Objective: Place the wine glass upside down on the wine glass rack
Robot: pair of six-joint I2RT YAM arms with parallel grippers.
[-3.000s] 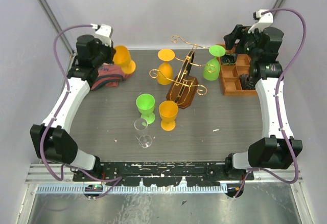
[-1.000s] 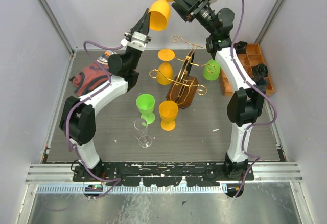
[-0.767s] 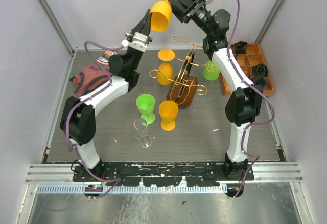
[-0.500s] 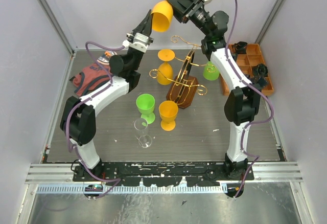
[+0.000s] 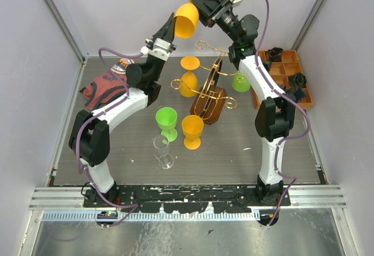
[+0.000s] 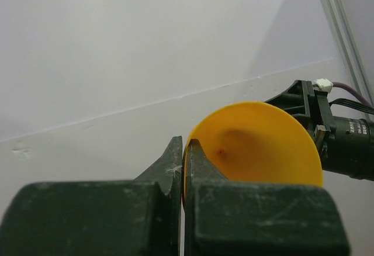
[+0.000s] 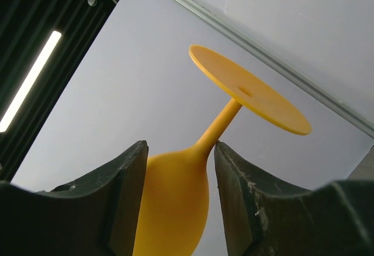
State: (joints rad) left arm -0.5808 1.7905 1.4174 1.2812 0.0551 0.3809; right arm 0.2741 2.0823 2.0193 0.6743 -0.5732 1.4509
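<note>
Both arms up off the table since earlier, right gripper closed in on the orange wine glass: mid-air handover.
Top: left gripper pinches the rim, glass foot-up just past its tips, wine glass rack well below both grippers. Left wrist: left gripper pressed together on the rim. Right wrist: jaws apart either side of the bowl's neck, contact unclear. Risk: left letting go before right bites, or right sliding on the taper, drops it onto the rack and green glass.
</note>
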